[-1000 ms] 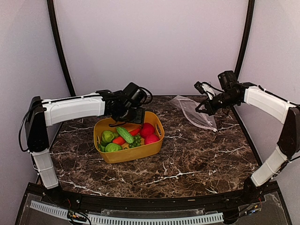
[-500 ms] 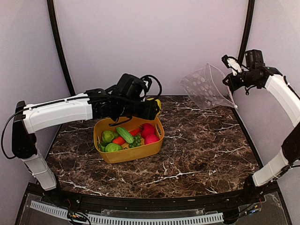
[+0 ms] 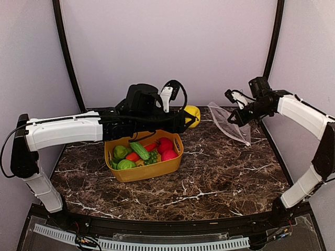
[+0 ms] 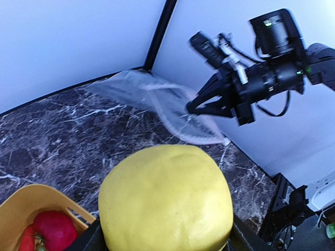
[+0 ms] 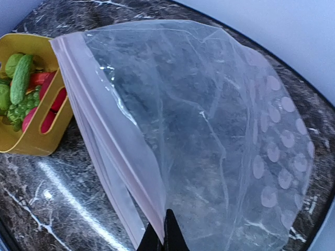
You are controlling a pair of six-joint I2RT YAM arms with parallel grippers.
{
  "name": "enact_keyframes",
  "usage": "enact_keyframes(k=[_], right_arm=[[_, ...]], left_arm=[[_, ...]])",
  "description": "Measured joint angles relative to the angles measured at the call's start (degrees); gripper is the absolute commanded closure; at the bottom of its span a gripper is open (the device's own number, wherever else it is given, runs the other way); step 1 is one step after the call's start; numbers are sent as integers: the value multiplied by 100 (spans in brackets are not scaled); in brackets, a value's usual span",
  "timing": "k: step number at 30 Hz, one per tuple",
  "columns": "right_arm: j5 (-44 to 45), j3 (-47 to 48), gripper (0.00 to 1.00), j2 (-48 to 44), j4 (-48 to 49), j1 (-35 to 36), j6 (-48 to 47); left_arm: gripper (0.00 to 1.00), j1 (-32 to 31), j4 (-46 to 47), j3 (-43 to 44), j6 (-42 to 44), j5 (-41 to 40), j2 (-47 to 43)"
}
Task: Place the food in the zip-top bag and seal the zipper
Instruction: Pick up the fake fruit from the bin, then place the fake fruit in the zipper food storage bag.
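Note:
My left gripper [image 3: 189, 118] is shut on the yellow lemon [image 3: 192, 115], held above the table just right of the yellow tub [image 3: 144, 171]. The lemon [image 4: 166, 198] fills the lower left wrist view. My right gripper [image 3: 234, 118] is shut on the mouth edge of the clear zip-top bag [image 3: 229, 123], which hangs tilted to the table at the back right. In the right wrist view the bag [image 5: 220, 130] spreads wide, its pinkish-white zipper [image 5: 107, 138] pinched between my fingertips [image 5: 171, 235]. The mouth gapes slightly. The rest of the food [image 3: 141, 153] lies in the tub.
The tub stands left of centre on the dark marble table [image 3: 220, 178]. It also shows at the left in the right wrist view [image 5: 32, 141]. Purple walls and black corner posts [image 3: 272, 42] close in the back. The right arm [image 4: 261, 78] shows in the left wrist view.
My left gripper has carried the lemon up out of the tub and rightwards toward the bag. My right gripper lifted the bag off the table high, then lowered it to a tilt.

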Motion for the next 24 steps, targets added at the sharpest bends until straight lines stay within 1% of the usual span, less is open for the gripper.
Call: enact_keyframes(k=[4,7,12,18,24], right_arm=[[-706,57,100,468,-83,275,203],[-1292,251,100,728,-166,302,387],[-1926,529,100,813,-256,302,610],[-2273,721,100,780,-389,302,745],[-2417,726,100,616,-570,302,791]], left_arm=[[48,-46,774,-153,-146,597,15],[48,-76,1392,-155,-295,973,118],[51,-103,2271,-151,-511,1397,535],[56,-105,2671,-13,-605,1493,1257],[61,-105,2677,278,-649,1228,1735]])
